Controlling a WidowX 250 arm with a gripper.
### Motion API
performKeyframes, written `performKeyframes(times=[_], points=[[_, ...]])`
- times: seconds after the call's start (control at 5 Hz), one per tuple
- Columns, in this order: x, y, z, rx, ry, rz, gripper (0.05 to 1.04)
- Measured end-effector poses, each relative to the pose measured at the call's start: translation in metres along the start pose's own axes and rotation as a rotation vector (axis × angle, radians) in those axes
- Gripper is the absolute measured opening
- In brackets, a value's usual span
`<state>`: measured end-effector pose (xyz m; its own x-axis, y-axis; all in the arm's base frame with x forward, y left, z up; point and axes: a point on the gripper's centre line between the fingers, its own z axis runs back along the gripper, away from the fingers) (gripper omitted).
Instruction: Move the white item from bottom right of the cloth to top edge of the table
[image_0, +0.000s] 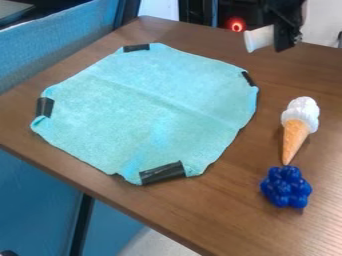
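White item (259, 38) in claw (286, 41), near table's (220, 41) top edge — cloth (147, 105), 4 tapes (162, 173)

The place looks like a lab or an office: a cloth (120, 110) held down with black tape (162, 173) on a wood-grain table (220, 220), a blue fabric-like panel (53, 47) alongside, and beyond, a red light (236, 24) (a small glowing ring).

There's 1 cloth (147, 100), 4 tapes (162, 172), 1 cone (294, 140), 1 blue bunch (286, 187), 1 white item (258, 38).
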<state>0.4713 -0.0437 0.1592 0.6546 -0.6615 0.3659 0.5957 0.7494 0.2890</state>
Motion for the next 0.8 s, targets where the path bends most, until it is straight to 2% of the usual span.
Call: performKeyframes(times=[0.2,0.4,0.6,0.8], points=[[0.007,-0.005,-0.005,-0.076,-0.048,-0.138,0.57],[0.001,-0.001,-0.009,-0.142,-0.137,-0.246,0.57],[-0.001,-0.009,-0.015,-0.182,-0.213,-0.35,0.57],[-0.002,-0.011,-0.012,-0.221,-0.268,-0.442,0.57]])
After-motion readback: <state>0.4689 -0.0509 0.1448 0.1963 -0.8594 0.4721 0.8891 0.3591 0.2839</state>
